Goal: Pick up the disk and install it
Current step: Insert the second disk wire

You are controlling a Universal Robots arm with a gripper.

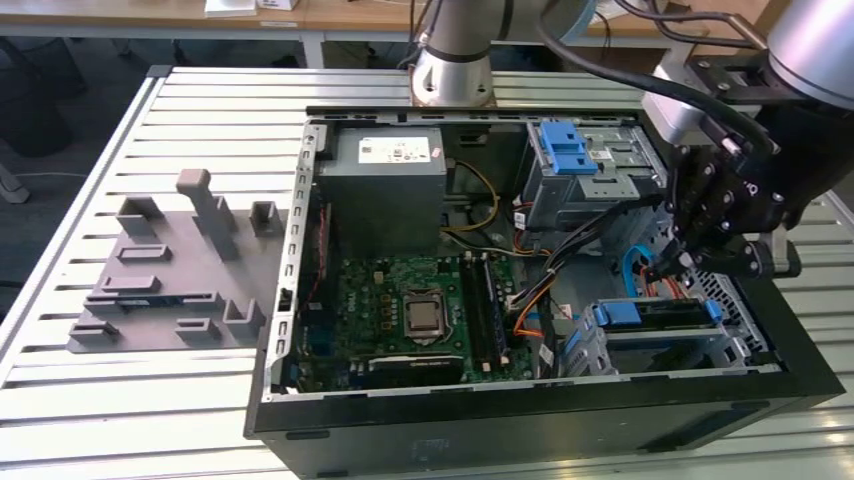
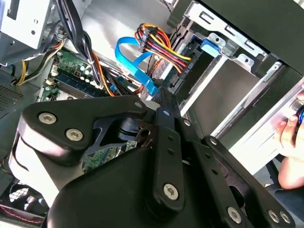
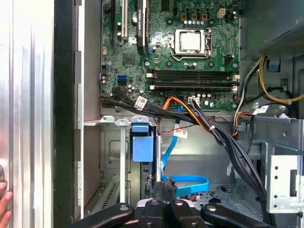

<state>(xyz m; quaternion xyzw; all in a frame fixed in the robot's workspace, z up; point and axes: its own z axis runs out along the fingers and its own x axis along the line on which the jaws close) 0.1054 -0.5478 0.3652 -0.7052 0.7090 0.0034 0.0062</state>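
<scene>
The table (image 1: 80, 200) is ribbed, pale, matt metal; the computer case (image 1: 534, 425) is matt black outside, bare grey sheet metal inside. The disk (image 1: 657, 315) sits in glossy blue plastic. The end effector (image 1: 687, 262) looks like smooth black metal with bright screws

The exterior view looks down from high and well back at the whole open computer case (image 1: 534, 400) on the slatted table (image 1: 107, 400). The first wrist view sits close behind the fingers (image 3: 164, 190), facing straight down past them to the green circuit board (image 3: 180, 61). The second wrist view peers slantwise over the gripper (image 2: 164, 102), and both wrist views share the blue cable (image 2: 133, 61) just beyond the fingertips.
</scene>
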